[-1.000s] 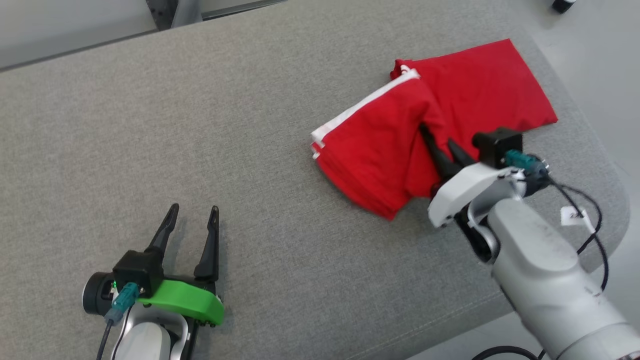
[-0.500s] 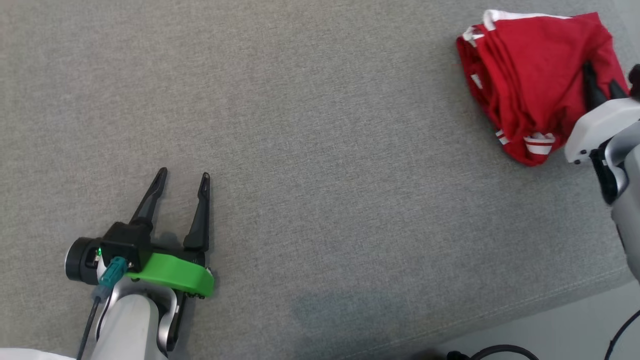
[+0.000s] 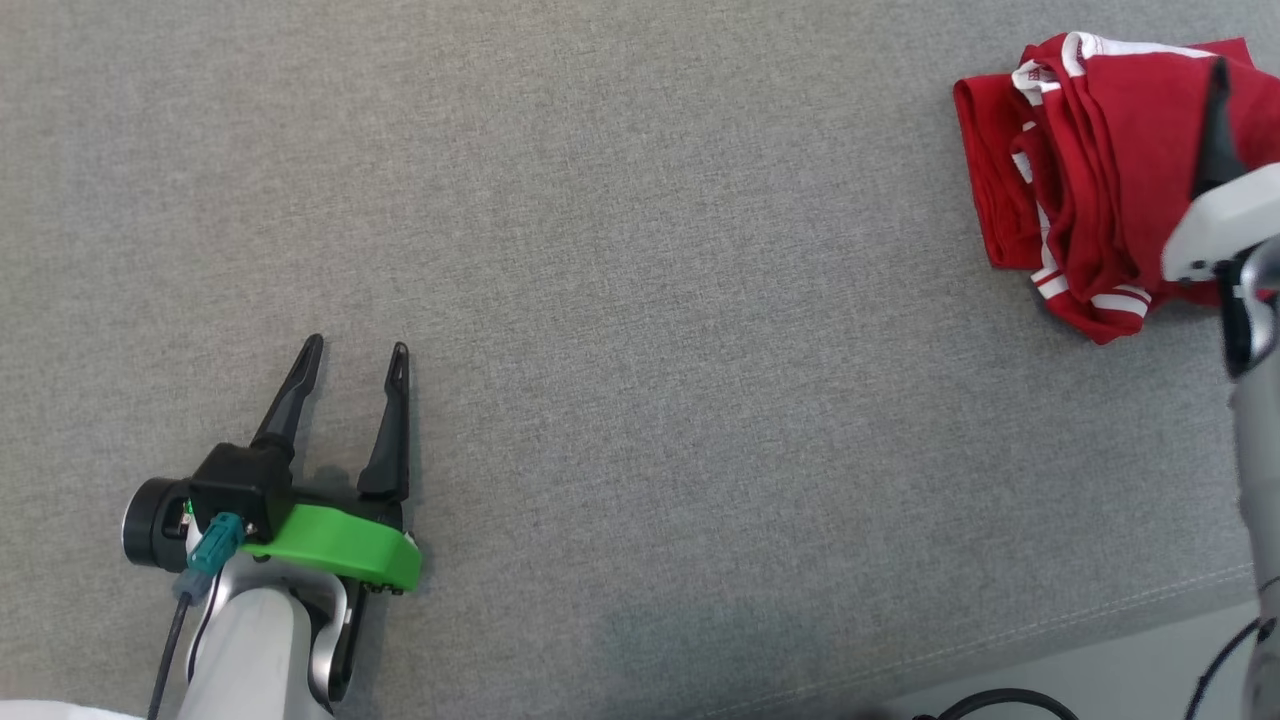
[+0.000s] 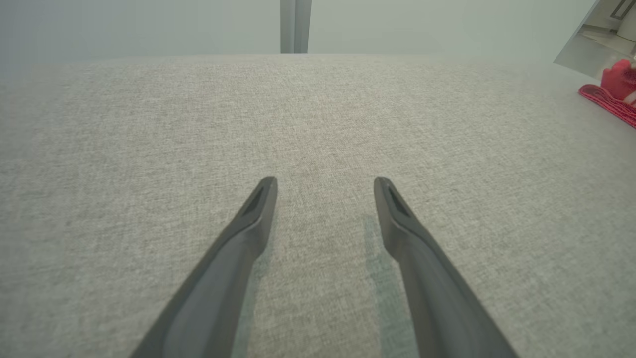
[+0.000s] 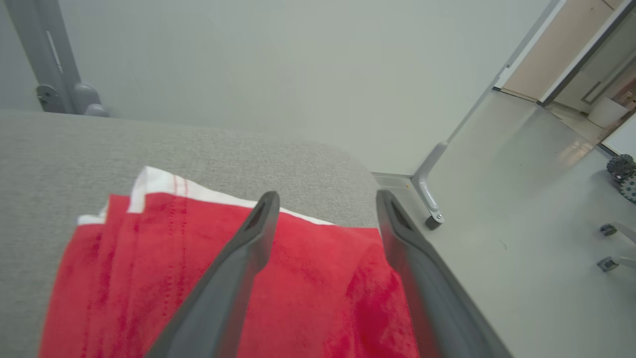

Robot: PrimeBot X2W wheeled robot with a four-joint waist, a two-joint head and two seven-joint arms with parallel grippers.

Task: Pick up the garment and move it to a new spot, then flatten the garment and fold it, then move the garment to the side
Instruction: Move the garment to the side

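Observation:
The red garment (image 3: 1090, 160) with white trim lies bunched in folds at the far right of the grey padded surface (image 3: 640, 300). One dark finger (image 3: 1215, 140) of my right arm rises over its right part. In the right wrist view my right gripper (image 5: 326, 195) is open, its fingers spread just above the garment (image 5: 149, 278) with no cloth pinched between them. My left gripper (image 3: 356, 345) rests open at the lower left, far from the garment, holding nothing. The left wrist view has the left gripper (image 4: 325, 180) over bare fabric and the garment (image 4: 613, 94) at the far right edge.
The padded surface ends in a rounded edge just past the garment, with pale floor (image 5: 497, 209) beyond it. Floor (image 3: 1100, 680) and a black cable (image 3: 1000, 700) lie below the near edge. A grey post (image 4: 295, 25) stands behind the far edge.
The head camera has swung, shifting the whole picture. My right gripper has opened and let go of the garment, which now lies bunched at the right end. The left arm has shifted a little and come lower.

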